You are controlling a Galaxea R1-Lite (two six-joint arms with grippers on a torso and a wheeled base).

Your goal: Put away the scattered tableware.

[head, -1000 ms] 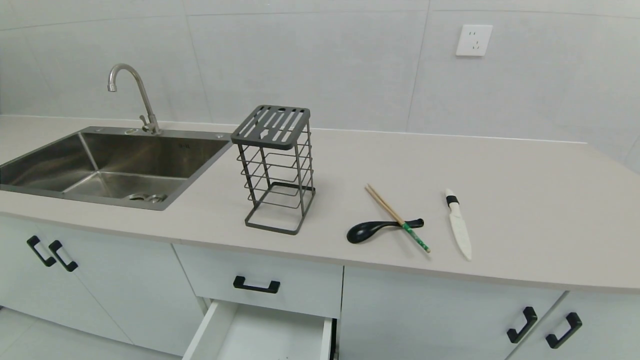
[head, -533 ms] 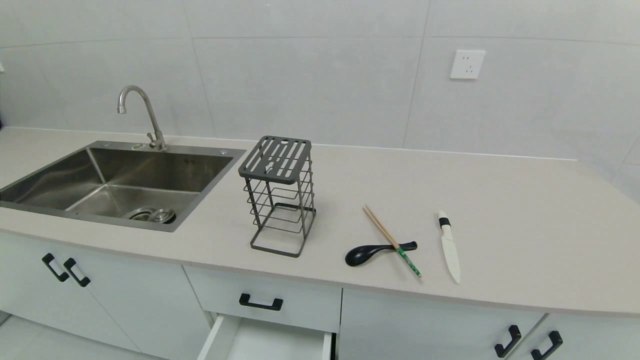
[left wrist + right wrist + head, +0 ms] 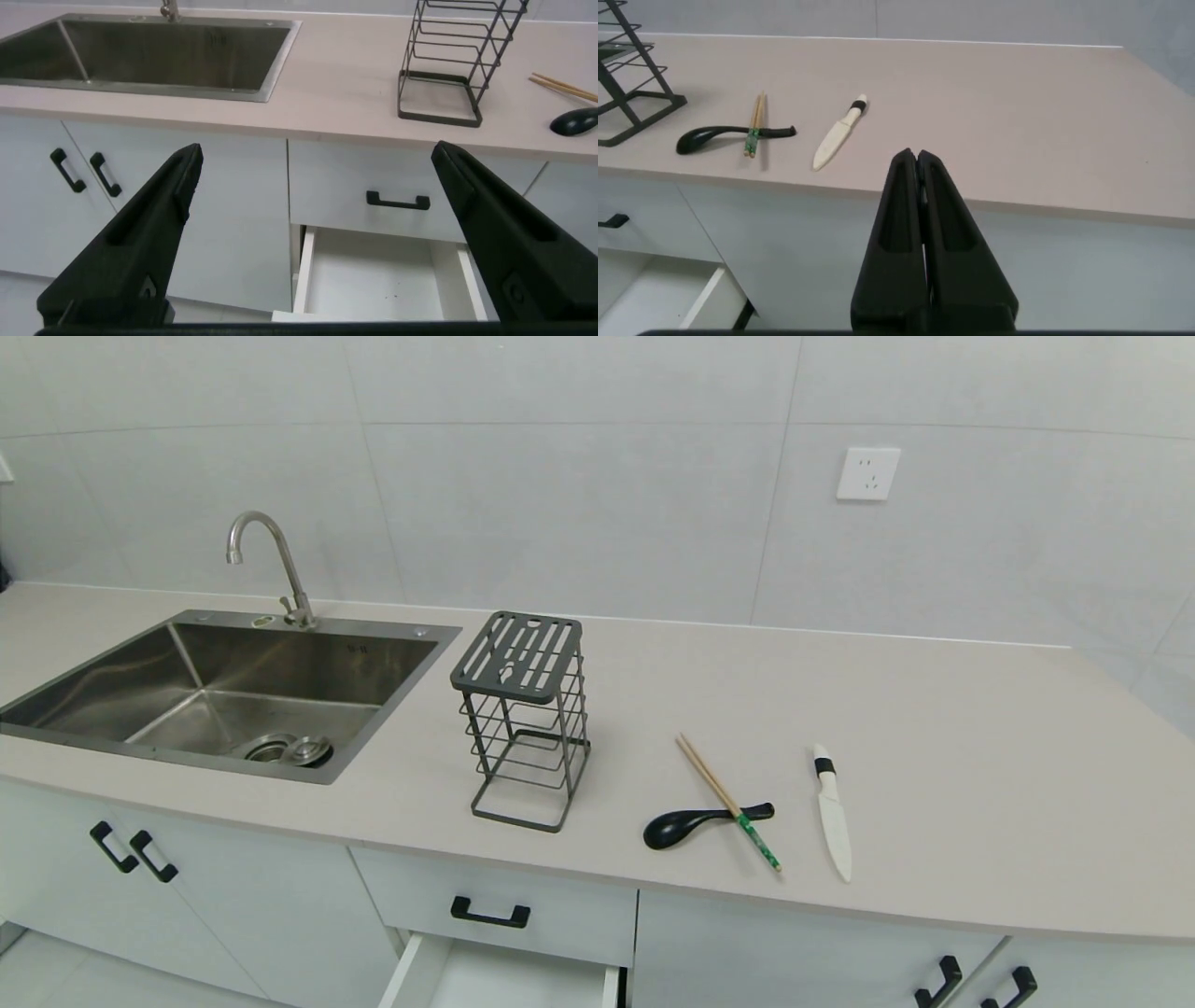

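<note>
On the counter lie a black spoon, a pair of chopsticks with green ends resting across its handle, and a white knife with a black band. A dark wire rack stands to their left. My left gripper hangs open in front of the cabinets, above counter height, facing the open drawer. My right gripper is shut with nothing in it, held off the counter's front edge, with the spoon, chopsticks and knife beyond it.
A steel sink with a tap takes up the counter's left. Below the counter are a shut drawer with a black handle and an open lower drawer. Bare counter stretches to the right of the knife.
The head camera has tilted up and shifted, so the whole scene sits lower in the picture. The tableware and rack have not moved on the counter.
</note>
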